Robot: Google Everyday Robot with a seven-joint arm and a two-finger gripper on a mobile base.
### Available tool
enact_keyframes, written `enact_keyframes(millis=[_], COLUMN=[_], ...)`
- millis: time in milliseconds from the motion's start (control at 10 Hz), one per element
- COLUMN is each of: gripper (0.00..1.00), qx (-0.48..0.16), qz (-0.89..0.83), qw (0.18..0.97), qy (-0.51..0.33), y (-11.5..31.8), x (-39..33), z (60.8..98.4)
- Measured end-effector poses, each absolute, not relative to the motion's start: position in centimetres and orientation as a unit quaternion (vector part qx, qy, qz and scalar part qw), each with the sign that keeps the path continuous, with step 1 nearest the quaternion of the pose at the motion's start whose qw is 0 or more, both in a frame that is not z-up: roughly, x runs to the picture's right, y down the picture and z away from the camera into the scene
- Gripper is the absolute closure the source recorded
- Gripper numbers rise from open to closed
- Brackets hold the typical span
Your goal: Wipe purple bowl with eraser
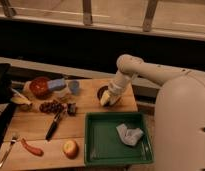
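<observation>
Camera view looks down at an angle on a pale wooden table (91, 131), which serves as the landmark for everything below. At the table's near left edge lies a silver metal fork (7, 150), and just right of it a bent red chili pepper (32, 148). At the far left corner sits a round orange-red bowl (39, 86), with a flat light blue sponge (56, 83) touching its right side and a small grey-blue cup (74, 87) just beyond that. Toward the table's middle is a cluster of dark red grapes (51, 107), a small dark stubby object (72, 108) beside it, and a black-handled knife (54, 126) pointing toward the near edge. A round red-and-yellow apple (70, 148) rests near the front edge. Right of the apple, a rectangular green plastic tray (96, 145) overhangs the table's front right, holding a crumpled grey-white cloth (129, 134). At the table's far right, behind the tray, sits the small round dark purple bowl (103, 92), partly covered by the robot's white arm (146, 72). The gripper (107, 98) is above the bowl, its fingers closed; whether the eraser is held cannot be made out.
</observation>
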State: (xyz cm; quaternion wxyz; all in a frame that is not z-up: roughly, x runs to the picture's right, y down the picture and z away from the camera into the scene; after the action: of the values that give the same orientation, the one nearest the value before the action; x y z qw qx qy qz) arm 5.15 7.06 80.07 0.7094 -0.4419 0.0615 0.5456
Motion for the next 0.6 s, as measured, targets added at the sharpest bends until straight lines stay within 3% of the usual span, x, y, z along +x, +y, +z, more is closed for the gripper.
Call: enact_keyframes(millis=[600], gripper=[1.00], qx=[-0.412], qz=[0.602], qw=[0.676], qy=[0.108], y=[8.6], x=[8.4], z=[83.4])
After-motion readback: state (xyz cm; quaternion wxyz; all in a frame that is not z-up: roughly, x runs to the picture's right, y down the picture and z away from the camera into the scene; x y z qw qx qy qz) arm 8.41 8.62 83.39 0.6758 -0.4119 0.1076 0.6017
